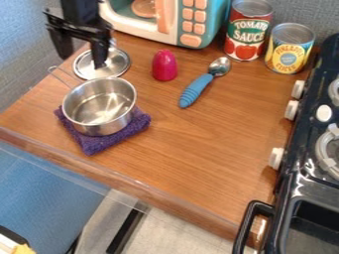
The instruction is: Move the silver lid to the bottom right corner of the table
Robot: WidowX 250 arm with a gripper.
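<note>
My gripper (82, 62) hangs at the upper left, open, with its two fingers apart. The round silver lid (119, 63) lies on the wooden table (205, 144) near its back left edge, behind the pot. One finger overlaps the lid's middle in the view and hides part of it; the other is off to the left of the lid. Whether the near finger touches the lid, I cannot tell.
A silver pot (99, 109) sits on a folded purple cloth (96, 144). Nearby are a pink egg-shaped object (164, 65) and a blue-handled spoon (195, 90). Two cans (248, 30) and a toy microwave (192, 25) line the back; a stove (305, 183) borders the right.
</note>
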